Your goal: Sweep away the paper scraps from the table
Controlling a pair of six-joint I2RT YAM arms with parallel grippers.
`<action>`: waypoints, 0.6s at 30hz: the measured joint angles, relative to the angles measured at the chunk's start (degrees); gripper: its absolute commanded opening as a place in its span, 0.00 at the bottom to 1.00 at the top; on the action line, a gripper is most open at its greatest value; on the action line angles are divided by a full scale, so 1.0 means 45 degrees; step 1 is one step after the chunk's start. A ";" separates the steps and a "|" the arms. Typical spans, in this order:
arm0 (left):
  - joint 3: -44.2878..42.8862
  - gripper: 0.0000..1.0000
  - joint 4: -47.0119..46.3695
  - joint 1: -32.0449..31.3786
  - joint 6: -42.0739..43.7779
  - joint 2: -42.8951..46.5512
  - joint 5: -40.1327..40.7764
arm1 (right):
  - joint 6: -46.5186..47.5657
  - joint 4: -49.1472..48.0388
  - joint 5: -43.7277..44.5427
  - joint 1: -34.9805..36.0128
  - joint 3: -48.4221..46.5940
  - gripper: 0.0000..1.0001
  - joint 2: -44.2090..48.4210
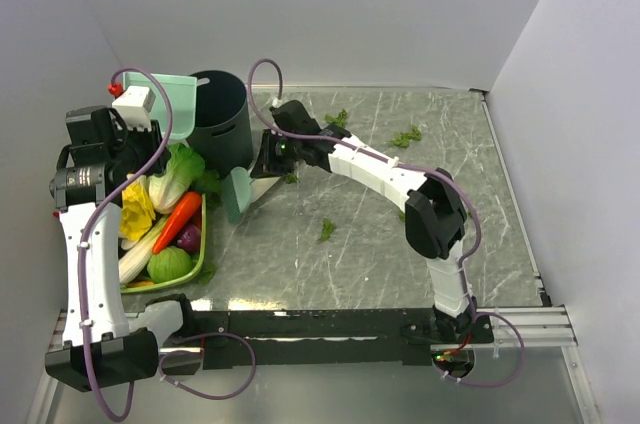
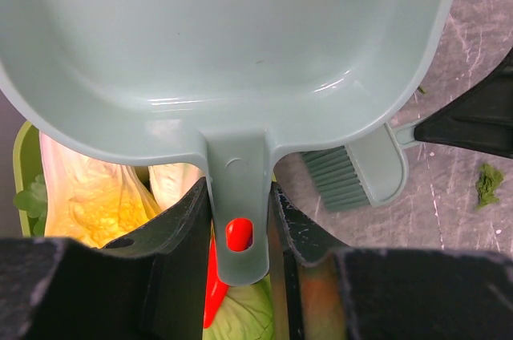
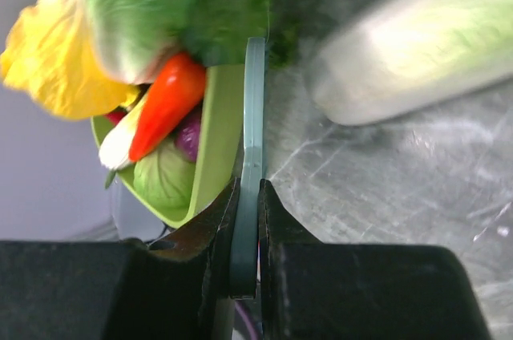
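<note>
Scraps (image 1: 326,230) on table (image 1: 380,264); right tool (image 3: 248,192): brush (image 3: 253,107), left tool (image 2: 238,200): dustpan (image 2: 240,35)

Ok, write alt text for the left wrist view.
The left gripper clamps the handle of a pale teal dustpan that fills the upper frame. Below lie vegetables in a tray; at right, a brush head, and a green paper scrap on the marble table.

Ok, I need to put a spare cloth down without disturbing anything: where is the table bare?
Best is the near middle of the table, between the vegetable tray and the right arm; one paper scrap lies at its far edge. A strip right of that arm, along the rim, is bare too. Crowded: the far left, with bin, brush and dustpan.
</note>
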State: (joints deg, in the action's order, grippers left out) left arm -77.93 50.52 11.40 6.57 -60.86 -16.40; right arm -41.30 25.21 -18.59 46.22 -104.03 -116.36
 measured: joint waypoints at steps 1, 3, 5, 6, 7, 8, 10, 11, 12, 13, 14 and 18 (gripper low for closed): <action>0.0000 0.01 0.0005 0.0000 -0.0010 0.0000 0.0005 | -0.0306 0.0141 0.0092 0.0005 0.0000 0.00 -0.0063; 0.0000 0.01 0.0005 0.0000 -0.0039 0.0000 0.0010 | -0.0879 0.0495 0.0209 0.0010 0.0029 0.00 -0.0083; 0.0000 0.01 0.0005 0.0000 -0.0053 0.0000 0.0034 | -0.1307 0.0510 0.0194 0.0010 0.0170 0.00 -0.0029; 0.0000 0.01 0.0000 0.0000 -0.0058 0.0000 0.0049 | -0.1481 0.0500 0.0151 0.0010 0.0340 0.00 0.0019; 0.0000 0.01 0.0000 0.0000 -0.0058 0.0000 0.0049 | -0.1647 0.0520 0.0087 0.0010 0.0554 0.00 0.0083; 0.0000 0.01 0.0000 0.0000 -0.0058 0.0000 0.0049 | -0.1802 0.0573 0.0029 0.0010 0.0753 0.00 0.0117; -0.0005 0.01 0.0000 0.0000 -0.0058 -0.0010 0.0053 | -0.2045 0.0670 -0.0146 0.0010 0.1001 0.00 0.0117; -0.0024 0.01 0.0015 0.0000 -0.0058 -0.0015 0.0058 | -0.2157 0.0685 -0.0228 0.0010 0.1107 0.00 0.0112; -0.0039 0.01 0.0010 0.0000 -0.0053 -0.0019 0.0063 | -0.2249 0.0733 -0.0316 0.0010 0.1127 0.00 0.0112; -0.0049 0.01 0.0010 0.0000 -0.0053 -0.0019 0.0078 | -0.2336 0.0675 -0.0427 0.0010 0.1127 0.00 0.0097; -0.0049 0.01 0.0015 0.0000 -0.0053 -0.0019 0.0097 | -0.2414 0.0534 -0.0544 0.0010 0.1117 0.00 0.0092; -0.0044 0.01 0.0073 0.0000 -0.0044 -0.0019 0.0209 | -0.2696 0.0005 -0.0937 0.0049 0.0743 0.00 -0.0238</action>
State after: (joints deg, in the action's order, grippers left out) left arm -78.13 50.85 11.40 6.37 -60.95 -15.46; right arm -53.43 25.23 -22.81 46.44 -100.68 -117.43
